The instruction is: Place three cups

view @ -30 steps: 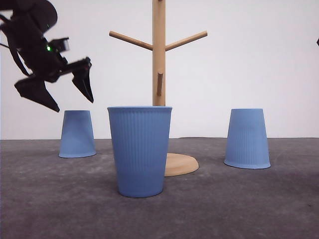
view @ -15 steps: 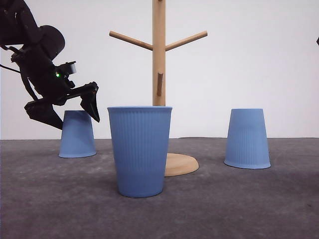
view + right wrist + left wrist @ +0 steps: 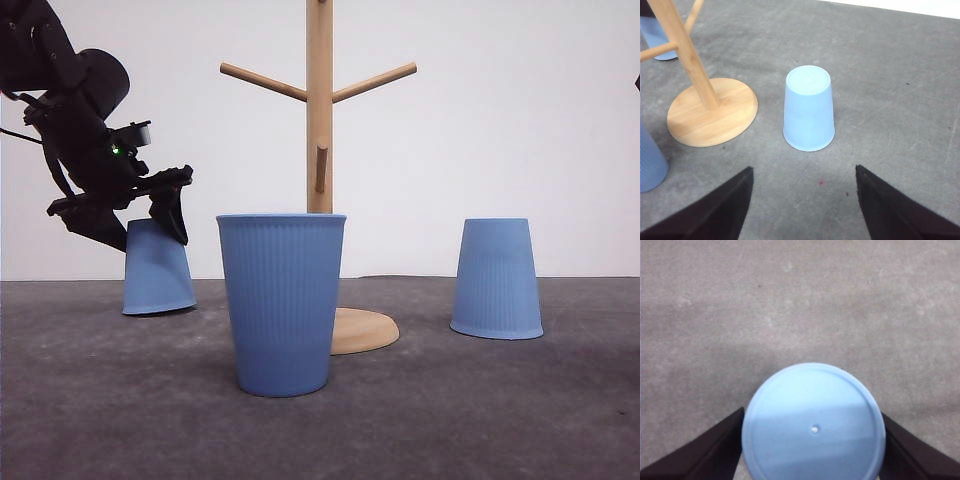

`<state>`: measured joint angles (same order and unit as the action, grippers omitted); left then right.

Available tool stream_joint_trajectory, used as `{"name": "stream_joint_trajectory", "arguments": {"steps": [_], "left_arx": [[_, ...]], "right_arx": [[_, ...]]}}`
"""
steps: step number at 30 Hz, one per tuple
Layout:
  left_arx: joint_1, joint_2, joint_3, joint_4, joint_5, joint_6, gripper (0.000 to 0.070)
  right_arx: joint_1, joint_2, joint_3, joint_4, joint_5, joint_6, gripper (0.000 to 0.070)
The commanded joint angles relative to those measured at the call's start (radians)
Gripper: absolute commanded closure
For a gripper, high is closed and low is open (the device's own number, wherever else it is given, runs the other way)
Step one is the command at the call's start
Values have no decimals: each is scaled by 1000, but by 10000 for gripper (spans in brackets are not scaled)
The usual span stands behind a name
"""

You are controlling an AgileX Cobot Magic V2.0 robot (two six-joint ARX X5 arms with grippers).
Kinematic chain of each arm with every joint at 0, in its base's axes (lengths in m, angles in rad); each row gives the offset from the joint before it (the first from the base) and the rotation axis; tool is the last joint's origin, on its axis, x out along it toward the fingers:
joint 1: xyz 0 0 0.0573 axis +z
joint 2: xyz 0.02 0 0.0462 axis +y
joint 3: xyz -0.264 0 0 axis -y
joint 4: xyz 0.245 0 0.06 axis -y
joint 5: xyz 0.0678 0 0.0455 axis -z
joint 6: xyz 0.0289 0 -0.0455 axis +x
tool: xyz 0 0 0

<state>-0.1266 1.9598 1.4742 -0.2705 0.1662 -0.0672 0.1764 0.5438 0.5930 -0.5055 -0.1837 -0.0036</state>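
Three light-blue ribbed cups stand on the grey table. The left cup [image 3: 158,275] is upside down and tipped slightly, one edge of its rim off the table. My left gripper [image 3: 148,238] is shut on its top end; the left wrist view has its fingers [image 3: 715,450] pressed against both sides of the cup's flat base [image 3: 812,410]. The middle cup [image 3: 282,300] stands upright at the front. The right cup [image 3: 496,278] is upside down, and my right gripper [image 3: 804,170] hovers open short of it [image 3: 808,107], holding nothing.
A wooden cup tree [image 3: 319,150] with angled pegs stands on a round base [image 3: 712,112] behind the middle cup. Bare grey table [image 3: 500,420] lies in front of it. A white wall closes off the back.
My left gripper dropped from above down to the left cup and closed its fingers around the top. The cup now leans slightly. The other cups stayed put.
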Motion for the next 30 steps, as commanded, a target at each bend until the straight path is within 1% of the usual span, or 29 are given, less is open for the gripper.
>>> {"name": "stream_joint_trajectory", "arguments": {"steps": [1,5,8,11,16,20,23,27,29,30], "left_arx": [[-4,21,11,-36,13,-5,317],[-3,-1,11,-75,30,-5,317],[3,-31,11,-99,69,-7,317],[12,-71,11,-137,111,-26,317],[35,-146,11,-255,197,-36,317],[66,-210,10,-341,289,-37,318],[100,-263,10,-388,352,-57,318],[143,-325,-12,-405,461,-102,319],[159,-360,-39,-400,488,-112,327],[164,-380,-61,-391,490,-119,342]], "right_arx": [[4,3,12,11,0,-4,284],[4,3,12,11,0,-4,284],[4,3,12,11,0,-4,284],[4,3,12,11,0,-4,284],[4,3,12,11,0,-4,284],[4,3,12,11,-3,-4,284],[4,3,12,11,-3,-4,284],[4,3,12,11,-3,-4,284],[4,3,12,11,-3,-4,284],[4,3,12,11,-3,-4,284]]}}
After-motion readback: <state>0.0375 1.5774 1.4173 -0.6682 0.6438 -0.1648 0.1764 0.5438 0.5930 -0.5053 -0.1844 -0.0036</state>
